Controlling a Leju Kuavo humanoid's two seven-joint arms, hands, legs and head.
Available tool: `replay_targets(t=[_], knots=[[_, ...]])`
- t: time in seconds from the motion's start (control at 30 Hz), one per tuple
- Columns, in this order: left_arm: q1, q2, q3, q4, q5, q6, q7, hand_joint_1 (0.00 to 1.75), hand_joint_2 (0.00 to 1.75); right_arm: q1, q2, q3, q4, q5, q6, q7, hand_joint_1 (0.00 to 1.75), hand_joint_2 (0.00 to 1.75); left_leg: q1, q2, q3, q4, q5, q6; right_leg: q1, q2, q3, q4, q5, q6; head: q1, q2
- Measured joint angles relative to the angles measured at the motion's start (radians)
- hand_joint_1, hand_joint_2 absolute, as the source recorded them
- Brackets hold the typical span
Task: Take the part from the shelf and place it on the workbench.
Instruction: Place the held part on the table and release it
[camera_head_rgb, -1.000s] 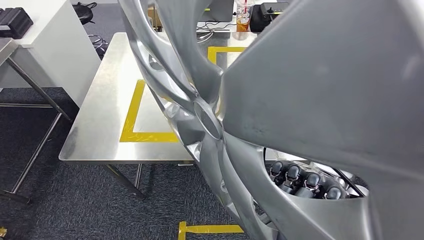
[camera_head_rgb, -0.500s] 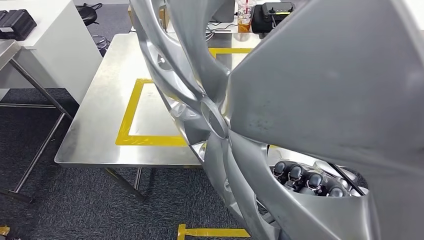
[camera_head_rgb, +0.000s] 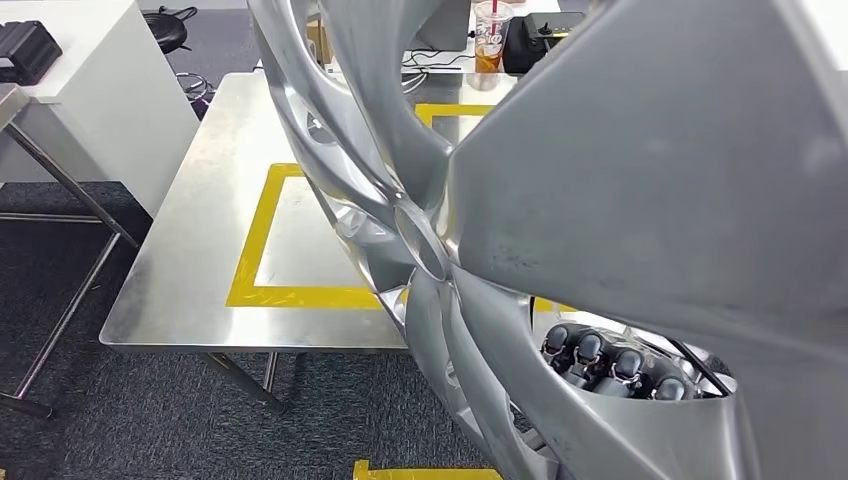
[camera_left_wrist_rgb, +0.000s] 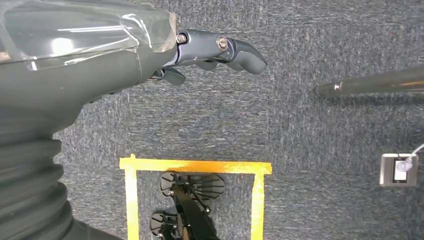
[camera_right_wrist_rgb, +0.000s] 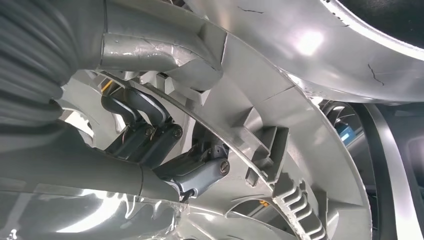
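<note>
The part (camera_head_rgb: 640, 200) — a silver spoked wheel cover — hangs close before my head camera, in my right hand (camera_head_rgb: 615, 365), above the desk (camera_head_rgb: 200, 230). I'd lower it flat inside the yellow tape square (camera_head_rgb: 255, 255). The right wrist view shows fingers (camera_right_wrist_rgb: 150, 135) hooked through a spoke gap; my left hand (camera_left_wrist_rgb: 220, 50) hangs spread — holding nothing.

Even, bright indoor light. Soft glare streaks the steel workbench (camera_head_rgb: 210, 200) around nine o'clock; the close silver part (camera_head_rgb: 640, 200) is slightly blurred. Bright hotspots flare on the part's rim (camera_right_wrist_rgb: 307, 42) at one o'clock; carpet stays sharp.
</note>
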Motion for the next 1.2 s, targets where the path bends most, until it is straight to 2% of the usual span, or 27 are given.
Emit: replay_targets(t=[0.03,0.07,0.13,0.17,0.2,0.23,0.3,0.33,0.37,0.43,0.5,0.53,0.57,0.63,0.67,0.7,0.73,0.77,0.8,0.87,0.9,0.97,1.03,1.07,1.17,1.2], knots=[[0.000,-0.001,0.000,0.000,0.004,-0.002,0.000,0.00,1.75,-0.001,0.000,0.000,0.000,0.001,0.000,0.000,1.71,1.75,0.002,0.000,0.008,-0.010,0.002,0.005,0.000,0.000,-0.009,0.020,-0.010,0.001,0.001,0.000],[-0.001,-0.003,0.000,0.000,0.008,-0.003,0.000,0.00,1.75,-0.002,-0.001,0.000,0.000,0.001,-0.001,0.000,1.71,1.75,0.004,0.000,0.014,-0.017,0.003,0.010,0.000,0.000,-0.032,0.066,-0.030,0.000,0.002,0.000],[-0.002,-0.006,0.000,0.000,0.013,-0.007,0.000,0.00,1.75,-0.003,-0.001,0.001,0.000,0.003,-0.002,0.000,1.71,1.75,0.002,-0.001,0.018,-0.019,0.000,0.015,-0.001,0.000,-0.109,0.202,-0.076,-0.003,0.002,0.000],[-0.003,-0.007,0.000,0.000,0.013,-0.008,0.000,0.00,1.75,-0.002,-0.002,0.002,0.000,0.004,-0.002,0.000,1.71,1.75,0.001,-0.001,0.019,-0.019,-0.003,0.017,-0.001,0.000,-0.147,0.260,-0.091,0.000,0.002,0.000],[-0.003,-0.007,0.000,0.000,0.013,-0.009,0.000,0.00,1.75,-0.002,-0.002,0.002,0.000,0.005,-0.002,0.001,1.71,1.75,0.000,-0.002,0.021,-0.019,-0.005,0.016,-0.002,0.000,-0.166,0.280,-0.087,0.006,0.002,0.000],[-0.003,-0.008,0.000,0.000,0.013,-0.010,0.000,0.00,1.75,-0.001,-0.003,0.002,0.000,0.006,-0.003,0.001,1.71,1.75,0.001,-0.004,0.024,-0.018,-0.008,0.015,-0.004,-0.001,-0.164,0.259,-0.066,0.016,0.002,0.000],[-0.003,-0.010,0.000,0.000,0.013,-0.011,0.000,0.00,1.75,-0.002,-0.004,0.003,0.001,0.007,-0.003,0.002,1.71,1.75,0.001,-0.008,0.031,-0.012,-0.017,0.008,-0.008,-0.001,-0.109,0.117,0.005,0.033,0.002,0.000],[-0.003,-0.010,0.000,0.000,0.014,-0.011,0.001,0.00,1.75,-0.003,-0.004,0.003,0.000,0.008,-0.003,0.002,1.71,1.75,-0.001,-0.010,0.031,-0.007,-0.023,0.003,-0.008,-0.002,-0.080,0.053,0.033,0.033,0.002,0.000],[-0.002,-0.010,0.000,0.000,0.014,-0.011,0.001,0.00,1.75,-0.003,-0.004,0.004,0.000,0.008,-0.004,0.002,1.71,1.75,-0.003,-0.011,0.031,-0.002,-0.028,-0.003,-0.008,-0.002,-0.062,0.013,0.049,0.027,0.002,0.000],[-0.001,-0.009,0.001,0.000,0.015,-0.012,0.001,0.00,1.75,-0.003,-0.004,0.006,0.000,0.010,-0.006,0.007,1.71,1.75,-0.006,-0.012,0.029,0.003,-0.034,-0.012,-0.004,-0.001,-0.053,-0.002,0.054,0.006,0.001,0.000],[0.000,-0.007,0.003,0.000,0.016,-0.013,0.001,0.00,1.75,-0.003,-0.003,0.007,-0.001,0.012,-0.009,0.016,1.71,1.75,-0.002,-0.011,0.028,0.008,-0.041,-0.020,-0.005,0.000,-0.051,-0.002,0.053,-0.008,0.001,0.000],[0.000,-0.005,0.005,0.000,0.017,-0.014,0.001,0.00,1.75,-0.003,-0.002,0.008,-0.002,0.015,-0.011,0.022,1.71,1.75,0.000,-0.010,0.020,0.026,-0.054,-0.026,-0.008,0.000,-0.047,-0.003,0.052,-0.013,0.000,0.000],[0.000,-0.004,0.006,0.000,0.017,-0.017,0.000,0.00,1.75,-0.003,0.000,0.009,-0.005,0.019,-0.014,0.030,1.71,1.75,0.003,-0.009,0.003,0.064,-0.076,-0.032,-0.011,-0.001,-0.044,-0.004,0.051,-0.018,-0.001,0.000],[0.001,-0.003,0.009,0.000,0.015,-0.022,-0.002,0.00,1.75,-0.002,0.006,0.008,-0.013,0.039,-0.021,0.054,1.71,1.75,0.007,-0.006,-0.063,0.195,-0.137,-0.042,-0.010,-0.002,-0.041,-0.004,0.048,-0.024,-0.003,0.000],[0.001,-0.004,0.010,0.000,0.012,-0.024,-0.003,0.00,1.75,0.000,0.008,0.006,-0.015,0.053,-0.028,0.072,1.71,1.75,0.009,-0.004,-0.098,0.260,-0.159,-0.045,-0.010,-0.001,-0.041,-0.004,0.047,-0.025,-0.003,0.000],[0.002,-0.006,0.010,0.000,0.010,-0.024,-0.005,0.00,1.75,0.003,0.010,0.002,-0.017,0.071,-0.036,0.091,1.71,1.75,0.010,-0.003,-0.120,0.297,-0.163,-0.046,-0.009,-0.001,-0.040,-0.004,0.046,-0.026,-0.003,0.000],[0.003,-0.008,0.012,0.001,0.008,-0.021,-0.006,0.00,1.75,0.007,0.011,-0.002,-0.017,0.092,-0.048,0.111,1.71,1.75,0.010,-0.002,-0.124,0.293,-0.148,-0.045,-0.008,-0.001,-0.038,-0.004,0.045,-0.026,-0.003,0.000],[0.003,-0.010,0.013,0.001,0.007,-0.018,-0.007,0.00,1.75,0.012,0.011,-0.009,-0.013,0.117,-0.064,0.128,1.71,1.75,0.010,-0.002,-0.106,0.248,-0.116,-0.041,-0.007,0.000,-0.036,-0.004,0.044,-0.026,-0.003,0.000],[0.003,-0.011,0.014,0.001,0.008,-0.015,-0.008,0.00,1.75,0.017,0.009,-0.017,-0.005,0.146,-0.085,0.141,1.71,1.75,0.010,-0.002,-0.071,0.173,-0.077,-0.036,-0.006,0.000,-0.034,-0.004,0.043,-0.025,-0.003,0.000],[0.000,-0.017,0.022,-0.003,0.016,-0.012,-0.004,0.00,1.75,0.024,0.002,-0.036,0.031,0.211,-0.138,0.155,1.71,1.75,0.005,-0.002,-0.011,0.047,-0.031,-0.024,-0.002,0.001,-0.031,-0.005,0.040,-0.020,-0.003,0.000],[-0.002,-0.021,0.029,-0.007,0.024,-0.013,0.002,0.00,1.75,0.026,-0.003,-0.046,0.060,0.239,-0.166,0.164,1.71,1.75,0.002,-0.002,0.003,0.018,-0.026,-0.019,0.000,0.001,-0.031,-0.005,0.039,-0.016,-0.003,0.000],[-0.007,-0.031,0.047,-0.019,0.044,-0.020,0.016,0.00,1.75,0.024,-0.018,-0.063,0.126,0.277,-0.208,0.195,1.71,1.75,-0.003,-0.002,0.007,0.008,-0.027,-0.010,0.001,0.001,-0.030,-0.009,0.040,-0.004,-0.002,0.000],[-0.008,-0.040,0.064,-0.033,0.060,-0.032,0.027,0.00,1.75,0.018,-0.037,-0.079,0.190,0.294,-0.227,0.229,1.71,1.75,0.000,-0.002,0.017,-0.004,-0.018,0.004,-0.001,0.000,-0.037,0.002,0.033,0.004,-0.002,0.000],[-0.010,-0.044,0.072,-0.039,0.065,-0.038,0.030,0.00,1.75,0.014,-0.048,-0.086,0.217,0.300,-0.233,0.244,1.71,1.75,0.001,-0.003,0.022,-0.010,-0.014,0.010,-0.001,0.000,-0.053,0.032,0.017,0.004,-0.001,0.000],[-0.011,-0.052,0.081,-0.049,0.079,-0.045,0.039,0.00,1.75,0.003,-0.077,-0.098,0.285,0.321,-0.258,0.298,1.71,1.75,0.000,-0.004,0.022,-0.014,-0.012,0.018,-0.002,0.000,-0.153,0.232,-0.060,-0.002,0.001,0.000],[-0.012,-0.054,0.082,-0.050,0.085,-0.045,0.044,0.00,1.75,-0.001,-0.087,-0.100,0.308,0.332,-0.267,0.323,1.71,1.75,-0.001,-0.005,0.023,-0.013,-0.013,0.019,-0.002,0.000,-0.180,0.279,-0.070,0.002,0.001,0.000]])
